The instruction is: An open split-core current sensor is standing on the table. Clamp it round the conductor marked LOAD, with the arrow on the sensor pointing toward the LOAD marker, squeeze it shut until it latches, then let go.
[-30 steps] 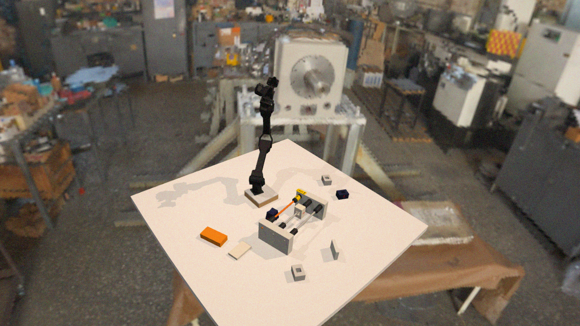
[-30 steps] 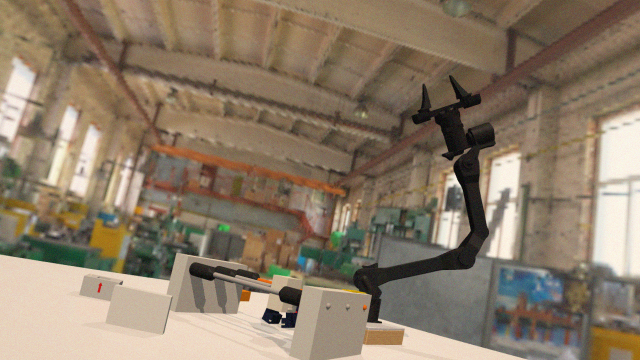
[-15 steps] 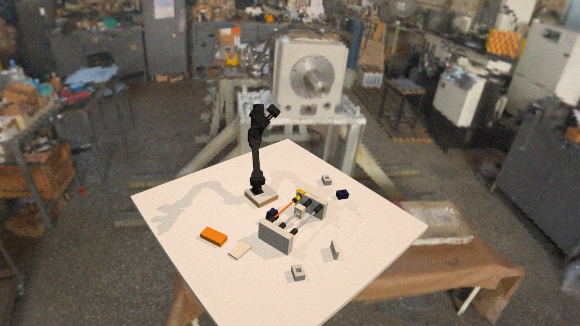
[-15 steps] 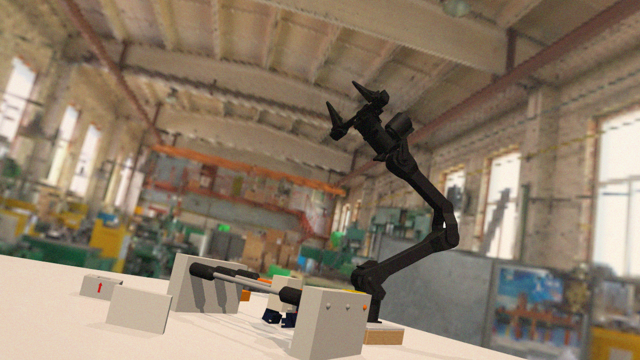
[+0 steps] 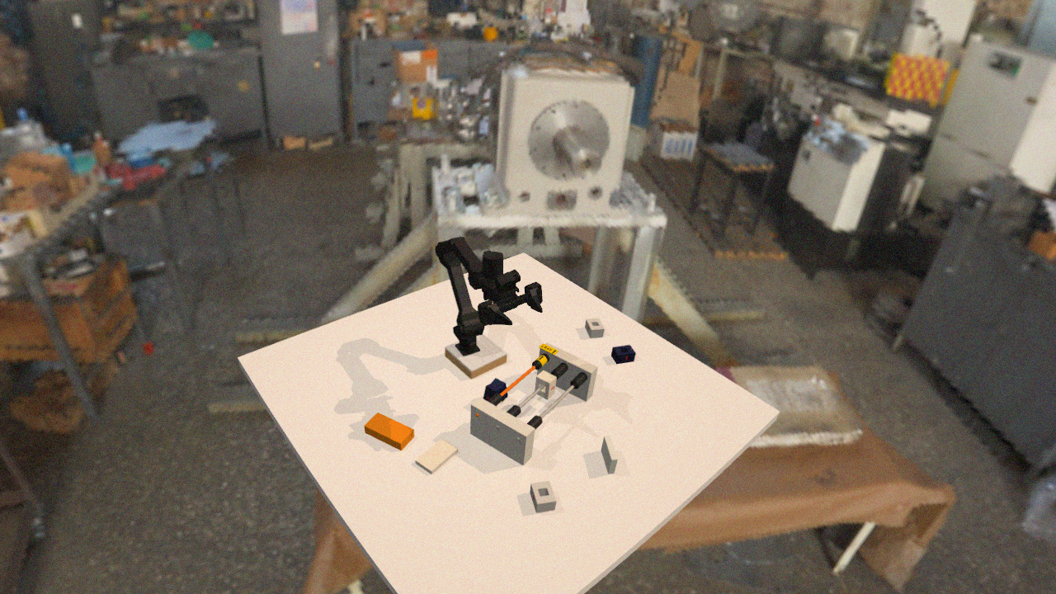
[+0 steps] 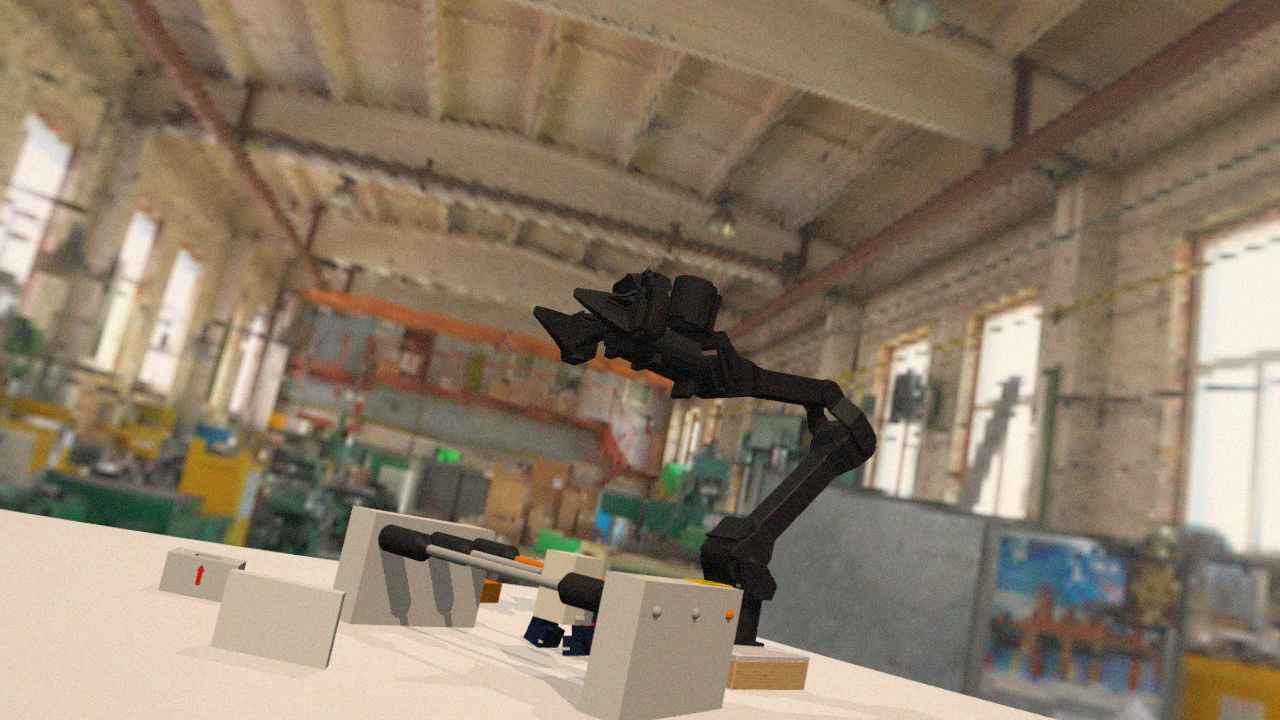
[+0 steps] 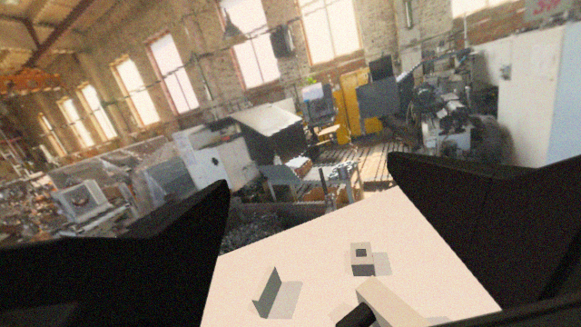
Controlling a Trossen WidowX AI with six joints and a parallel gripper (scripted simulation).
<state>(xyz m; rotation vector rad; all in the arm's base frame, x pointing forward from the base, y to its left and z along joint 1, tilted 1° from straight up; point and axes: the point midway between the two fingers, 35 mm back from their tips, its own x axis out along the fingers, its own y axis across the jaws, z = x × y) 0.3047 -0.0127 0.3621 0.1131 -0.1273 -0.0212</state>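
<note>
My gripper (image 5: 525, 316) (image 6: 556, 300) (image 7: 308, 173) is open and empty, high above the table. The orange conductor (image 5: 520, 379) (image 6: 529, 561) runs between two end blocks, beside two grey ones, with the yellow LOAD marker (image 5: 548, 348) (image 6: 711, 582) at one end. A dark blue sensor-like piece (image 5: 495, 391) stands on the table near that conductor's other end. In the exterior view a dark blue piece (image 6: 542, 632) looks split open, partly hidden. Another dark blue piece (image 5: 623, 354) with a red mark stands beyond the marked end block. No arrow direction can be read on the dark blue pieces.
A pale block (image 5: 545, 383) (image 6: 572, 569) sits at the middle conductor. A grey holed block (image 5: 542, 500) (image 6: 187, 574) (image 7: 362, 270) and an upright plate (image 5: 608, 454) (image 6: 277, 619) stand apart. Another holed block (image 5: 594, 332), an orange block (image 5: 387, 430) and a cream slab (image 5: 436, 456) lie around.
</note>
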